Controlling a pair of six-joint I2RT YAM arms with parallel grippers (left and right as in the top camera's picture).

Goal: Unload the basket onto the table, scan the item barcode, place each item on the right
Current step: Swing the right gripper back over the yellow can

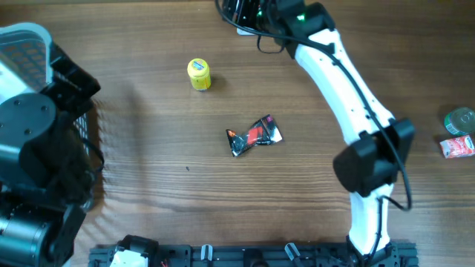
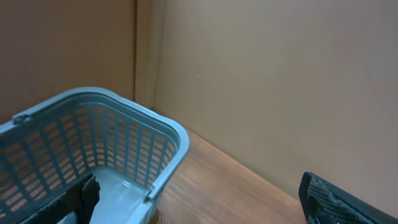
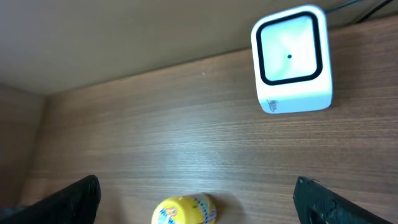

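Okay, snack wrapper (image 1: 254,136), black-red, twisted, lying mid-table (image 1: 148,133), untouched, well apart from both my claws. Small yellow bottle (image 1: 199,74) near it, toward far edge; right wrist view shows it low between my fingers, not touching. White barcode scanner (image 3: 292,60) on table by back wall, dark-framed window facing my right wrist camera. My right claw (image 3: 198,199) spread wide, empty. My left claw (image 2: 211,202) spread wide, empty, above grey-blue plastic basket (image 2: 124,124). Red packet (image 1: 457,147) at table edge.
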